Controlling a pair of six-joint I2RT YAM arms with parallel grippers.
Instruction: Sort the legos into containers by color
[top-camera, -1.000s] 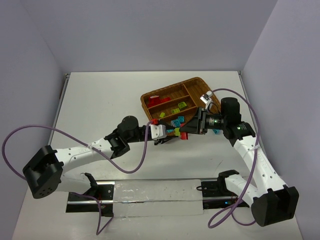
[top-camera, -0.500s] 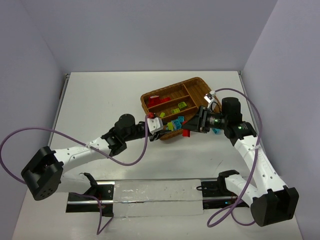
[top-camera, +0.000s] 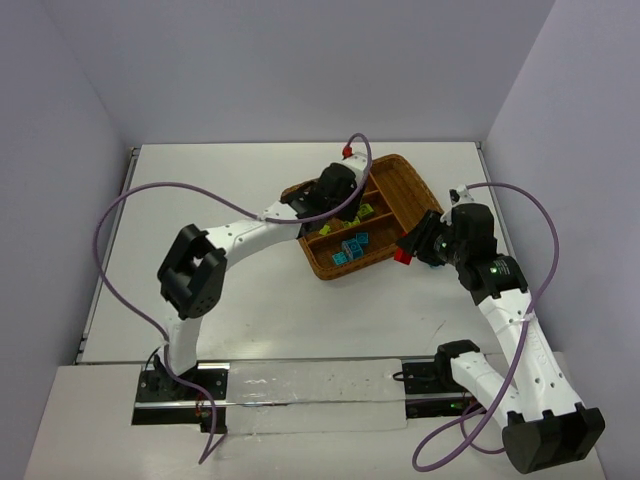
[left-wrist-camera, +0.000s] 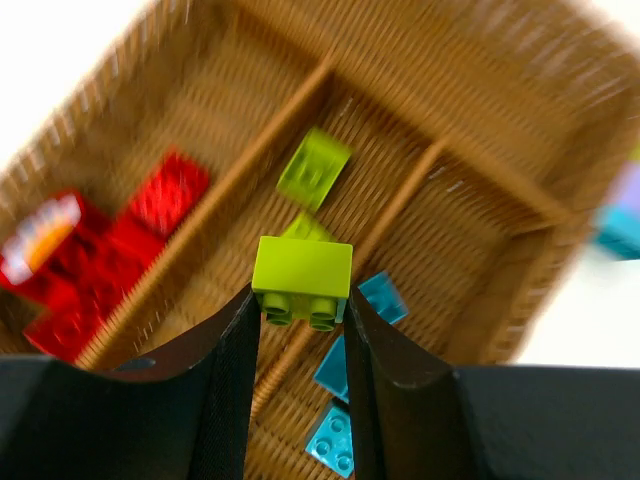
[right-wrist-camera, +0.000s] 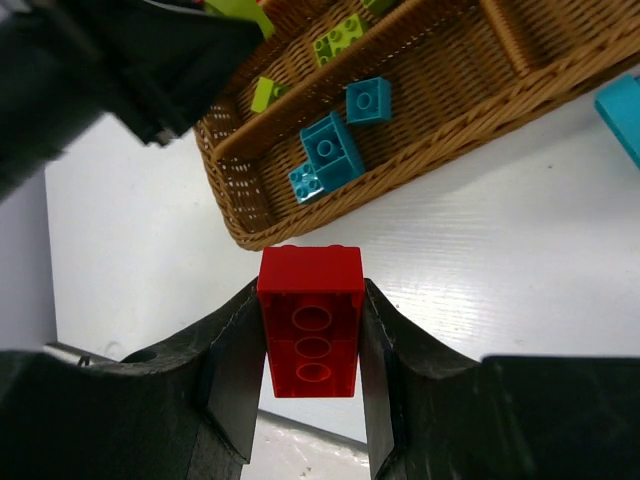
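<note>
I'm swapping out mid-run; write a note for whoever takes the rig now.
Left gripper: shut on a green brick over the tray.
Right gripper: shut on a red brick above the table, beside the tray.
Done: red bricks, green bricks and blue bricks lie in separate slots.
To do: drop both held bricks by color; a loose blue brick lies on the table.

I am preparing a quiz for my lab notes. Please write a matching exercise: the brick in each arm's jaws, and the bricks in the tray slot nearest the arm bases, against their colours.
Column one: 1 left arm's brick; 2 right arm's brick; 3 near-slot bricks in the tray.
Column two: a cyan; b red; c yellow-green.
Pairs: 1-c, 2-b, 3-a.
</note>
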